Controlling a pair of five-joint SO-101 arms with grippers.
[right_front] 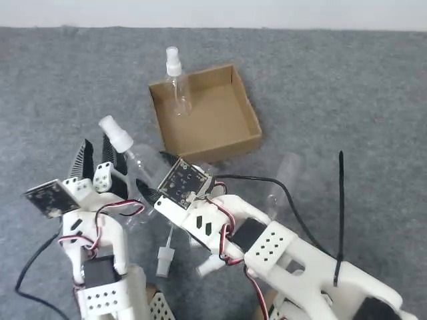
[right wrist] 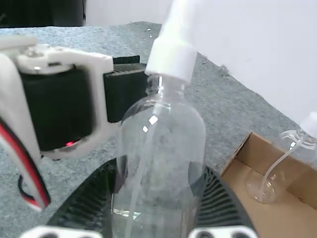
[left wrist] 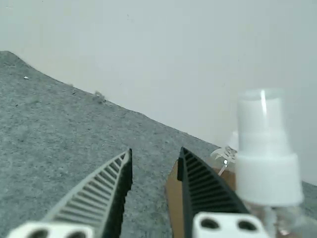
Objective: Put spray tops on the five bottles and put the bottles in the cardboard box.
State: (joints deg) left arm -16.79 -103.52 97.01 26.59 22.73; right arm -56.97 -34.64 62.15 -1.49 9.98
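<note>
Bottle one (right_front: pixel 178 93) stands capped in your cardboard box (right_front: pixel 248 107), your right gripper (right wrist: pixel 158 201) pinches a second bottle (right wrist: pixel 158 148) (left gripper (left wrist: pixel 156 153) spread beside its spray top (left wrist: pixel 265 158)); three presumably remain.

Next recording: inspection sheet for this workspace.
Surface: grey felt-like tabletop.
Job's things: brown cardboard box holds one upright spray-topped clear plastic bottle; second spray-topped clear bottle sits in the right claw; third clear bottle lies on the tabletop; loose white spray top lies between the arms.
Clutter: nothing seen.
Claws: left claw open, empty; right shut on its bottle.
Cables: black cable across tabletop.
Surroundings: white wall.
</note>
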